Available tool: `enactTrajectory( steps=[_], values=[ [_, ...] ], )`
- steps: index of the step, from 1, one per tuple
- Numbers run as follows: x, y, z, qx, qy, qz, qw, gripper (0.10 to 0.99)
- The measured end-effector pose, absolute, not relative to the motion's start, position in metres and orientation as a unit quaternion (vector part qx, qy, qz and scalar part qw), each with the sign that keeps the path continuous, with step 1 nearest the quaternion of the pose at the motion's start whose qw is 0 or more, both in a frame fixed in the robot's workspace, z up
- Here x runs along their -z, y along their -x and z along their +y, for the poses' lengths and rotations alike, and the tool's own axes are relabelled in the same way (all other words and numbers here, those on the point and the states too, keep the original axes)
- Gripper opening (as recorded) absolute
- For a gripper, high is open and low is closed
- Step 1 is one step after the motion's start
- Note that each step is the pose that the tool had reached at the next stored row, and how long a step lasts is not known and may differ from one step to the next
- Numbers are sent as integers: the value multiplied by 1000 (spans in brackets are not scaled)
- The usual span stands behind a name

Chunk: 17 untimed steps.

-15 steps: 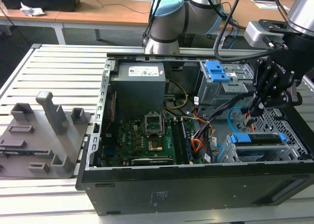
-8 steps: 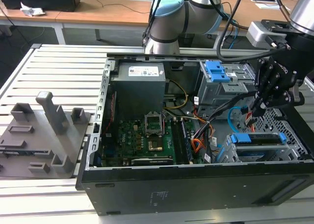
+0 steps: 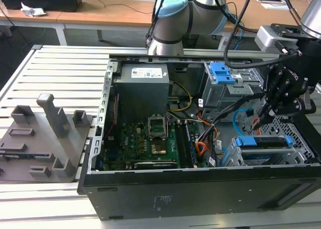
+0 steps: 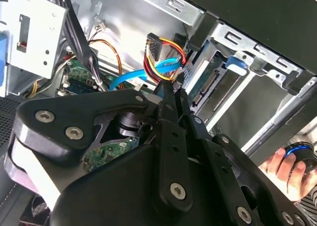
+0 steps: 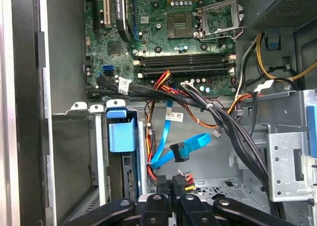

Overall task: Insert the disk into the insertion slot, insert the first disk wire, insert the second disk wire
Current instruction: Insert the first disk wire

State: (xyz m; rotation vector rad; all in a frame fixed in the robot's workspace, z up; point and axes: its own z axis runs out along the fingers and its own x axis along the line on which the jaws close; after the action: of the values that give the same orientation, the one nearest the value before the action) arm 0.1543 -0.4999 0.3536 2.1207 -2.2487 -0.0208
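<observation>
End effector (image 3: 261, 119) is inside the computer case (image 3: 175, 189), pressed together and pinching the disk wire (image 5: 184, 178) at its connector. Disk (image 3: 263, 142) is seated in the insertion slot (image 3: 295, 132), at the case's corner on the exterior view's right.

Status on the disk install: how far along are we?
Done, it seems: the disk sits inside the insertion slot. In hand: the gripper has its fingers shut on the red-yellow-black wire's plug, which is near the disk's connector edge but apart from it and not yet plugged in. Left: the blue flat wire hangs loose in the case, with its black end unconnected.
</observation>
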Motion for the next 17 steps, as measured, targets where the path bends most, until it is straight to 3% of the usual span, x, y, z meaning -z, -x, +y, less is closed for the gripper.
enactTrajectory(
  steps=[17],
  values=[
    [-352,-154,-523,7,-686,-727,25,161]
  ],
)
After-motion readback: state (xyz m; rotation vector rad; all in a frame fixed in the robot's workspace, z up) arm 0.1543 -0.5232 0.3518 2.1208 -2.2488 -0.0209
